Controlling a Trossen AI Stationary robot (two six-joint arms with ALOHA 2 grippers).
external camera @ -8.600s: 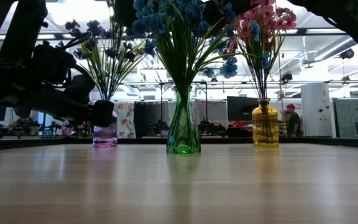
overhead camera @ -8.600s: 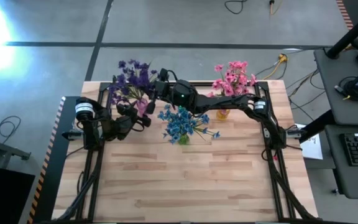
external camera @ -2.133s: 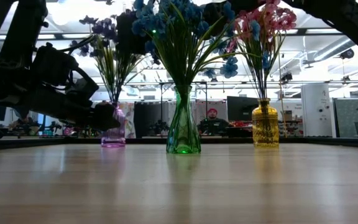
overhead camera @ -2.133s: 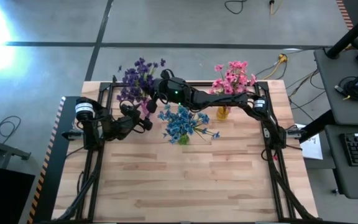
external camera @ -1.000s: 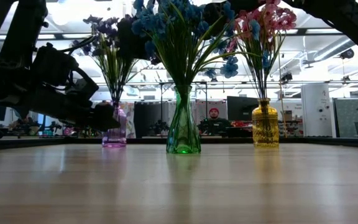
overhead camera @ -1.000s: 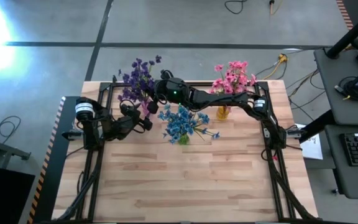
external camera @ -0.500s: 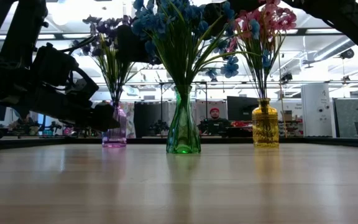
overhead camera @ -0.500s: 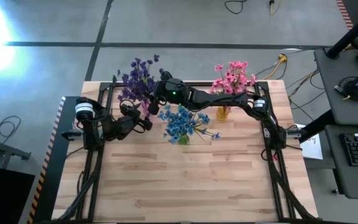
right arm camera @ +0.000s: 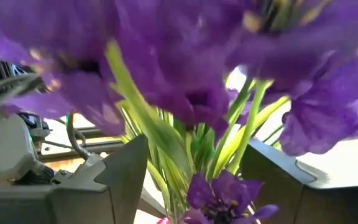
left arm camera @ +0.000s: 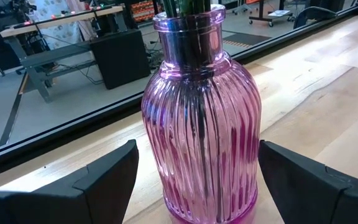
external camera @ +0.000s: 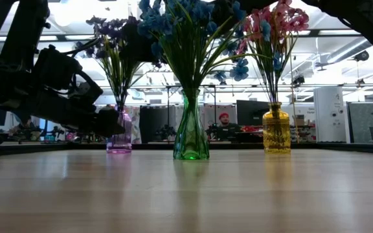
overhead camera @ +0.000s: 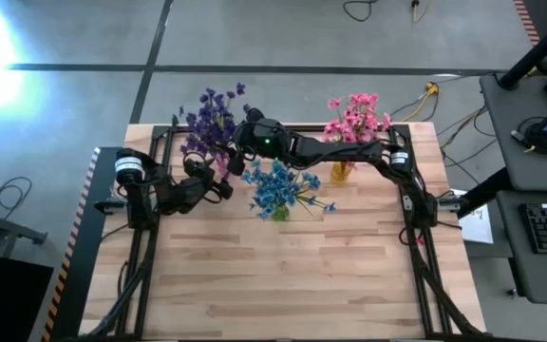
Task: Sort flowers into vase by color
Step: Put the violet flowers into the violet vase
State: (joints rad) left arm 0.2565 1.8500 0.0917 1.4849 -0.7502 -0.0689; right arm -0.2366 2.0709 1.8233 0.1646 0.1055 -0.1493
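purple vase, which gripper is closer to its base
Left. The left gripper straddles the purple vase low at its body; the right gripper is up among the purple flowers.

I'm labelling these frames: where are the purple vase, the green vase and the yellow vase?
purple vase (left arm camera: 201, 118): left wrist view, ribbed belly.
green vase (external camera: 191, 139): low view, lower body.
yellow vase (external camera: 276, 133): low view, middle of the body.

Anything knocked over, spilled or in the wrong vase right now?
Nothing stands out. The purple vase, green vase and yellow vase stand upright, holding purple flowers, blue flowers and pink flowers.
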